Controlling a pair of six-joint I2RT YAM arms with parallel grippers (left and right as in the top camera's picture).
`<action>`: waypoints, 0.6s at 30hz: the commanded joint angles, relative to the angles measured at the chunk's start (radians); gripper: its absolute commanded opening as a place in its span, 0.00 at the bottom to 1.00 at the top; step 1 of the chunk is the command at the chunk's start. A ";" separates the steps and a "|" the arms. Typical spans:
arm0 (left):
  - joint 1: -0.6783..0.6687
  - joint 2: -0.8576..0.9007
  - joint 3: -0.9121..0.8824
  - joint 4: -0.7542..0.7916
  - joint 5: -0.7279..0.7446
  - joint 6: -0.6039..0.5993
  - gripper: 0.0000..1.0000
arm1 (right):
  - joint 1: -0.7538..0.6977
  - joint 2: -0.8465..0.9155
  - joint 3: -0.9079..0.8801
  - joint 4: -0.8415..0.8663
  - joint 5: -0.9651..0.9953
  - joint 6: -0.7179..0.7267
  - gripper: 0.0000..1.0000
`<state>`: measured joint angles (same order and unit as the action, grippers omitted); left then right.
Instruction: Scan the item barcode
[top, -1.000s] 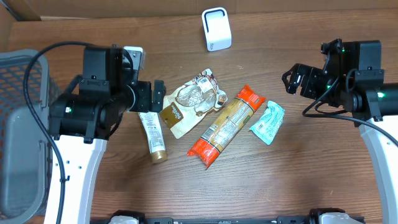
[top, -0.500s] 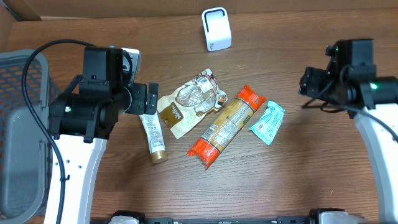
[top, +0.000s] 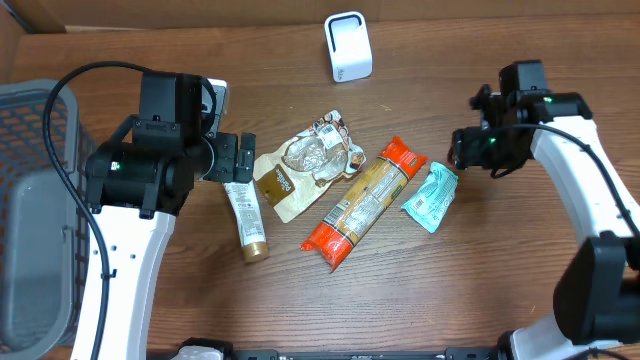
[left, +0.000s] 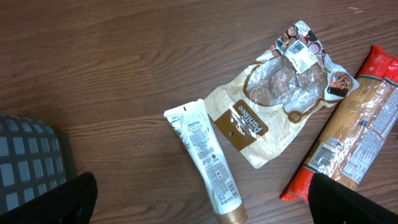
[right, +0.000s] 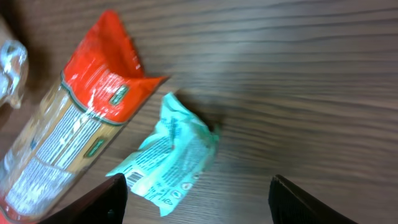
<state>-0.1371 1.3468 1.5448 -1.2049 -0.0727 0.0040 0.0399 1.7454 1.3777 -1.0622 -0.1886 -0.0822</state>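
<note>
Right fingers (right: 102, 205) spread, empty, hover over teal packet (right: 171, 158), flat on counter (top: 480, 290) just beside pasta pack (top: 365, 203). Left fingers (left: 68, 202) likewise spread, empty, above tube (left: 205, 158). White scanner (top: 348, 47) well apart. Nothing lifted; pick and scan remain.

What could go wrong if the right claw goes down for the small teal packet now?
1. The teal packet lies flat and crumpled on the table, so the open right claw could slip off or pinch only a corner.
2. The red end of the spaghetti pack sits right beside it; a finger might catch that too.
3. A barcode is visible on its top face, so it may not need turning at the white scanner.
</note>
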 joint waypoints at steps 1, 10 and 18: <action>0.001 0.007 0.008 0.001 -0.013 0.019 1.00 | 0.005 0.062 -0.039 0.023 -0.095 -0.133 0.73; 0.001 0.007 0.008 0.001 -0.013 0.019 1.00 | 0.004 0.114 -0.209 0.244 -0.094 -0.234 0.67; 0.001 0.007 0.008 0.001 -0.013 0.019 0.99 | 0.004 0.114 -0.340 0.411 -0.175 -0.233 0.62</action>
<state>-0.1371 1.3468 1.5448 -1.2049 -0.0731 0.0040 0.0399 1.8523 1.0832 -0.6682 -0.3126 -0.2993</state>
